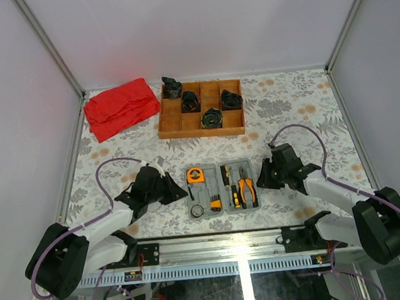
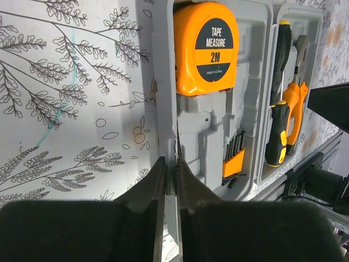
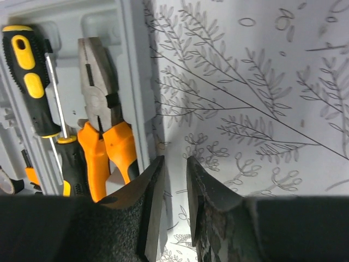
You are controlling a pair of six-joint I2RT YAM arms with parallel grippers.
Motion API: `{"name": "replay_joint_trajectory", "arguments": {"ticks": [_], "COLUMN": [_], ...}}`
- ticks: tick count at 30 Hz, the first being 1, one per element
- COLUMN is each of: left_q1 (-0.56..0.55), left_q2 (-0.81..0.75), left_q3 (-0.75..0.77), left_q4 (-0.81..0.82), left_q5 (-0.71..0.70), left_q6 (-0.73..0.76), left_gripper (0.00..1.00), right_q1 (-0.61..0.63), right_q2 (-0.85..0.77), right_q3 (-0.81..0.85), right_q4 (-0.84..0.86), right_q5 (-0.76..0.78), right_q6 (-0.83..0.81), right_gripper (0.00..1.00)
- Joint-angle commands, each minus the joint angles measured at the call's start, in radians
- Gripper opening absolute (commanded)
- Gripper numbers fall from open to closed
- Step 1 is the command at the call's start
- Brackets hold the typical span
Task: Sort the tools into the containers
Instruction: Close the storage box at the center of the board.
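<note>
The left claw [image 2: 171, 188] pinched the left rim of the case [image 2: 163, 82]; the right claw [image 3: 175, 191], narrowly open and empty, stood just outside its right rim.

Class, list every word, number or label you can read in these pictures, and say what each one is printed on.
"TAPE MEASURE": on the black label of the orange tape measure in the tool case.
"2M": same label, on its orange band.
"Made in China": same label, small print below.
In the top view that label is too small to read.
No text shows on the screwdrivers or the pliers.
</note>
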Motion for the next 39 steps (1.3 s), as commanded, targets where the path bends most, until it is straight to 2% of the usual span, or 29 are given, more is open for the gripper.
{"name": "replay_joint_trajectory", "arguments": {"ticks": [1,5,12,23,39], "left_q1": [0.008,0.006,0.006,0.005,-0.005], "left_q2": [0.007,0.027,0.033,0.002,-0.041], "left_q3": [0.03,0.032,0.042,0.074,0.138], "left_q4": [0.06,0.077,0.092,0.116,0.11], "left_q5": [0.045,0.065,0.091,0.162,0.189], "left_q6": [0.028,0.03,0.028,-0.042,-0.101], "left_gripper": [0.0,0.0,0.0,0.0,0.0], "right_q1": [-0.005,-0.005,-0.004,-0.005,-0.005], "right_q2": [0.019,-0.002,-0.087,-0.171,-0.21], "right_q3": [-0.006,-0.033,-0.045,-0.067,-0.096], "right_q4": [0.097,0.19,0.271,0.264,0.311], "right_q5": [-0.125,-0.247,-0.344,-0.337,-0.36], "right_q6": [-0.025,-0.013,0.01,0.029,0.045], "right_gripper": [0.3,0.31,0.31,0.31,0.31]}}
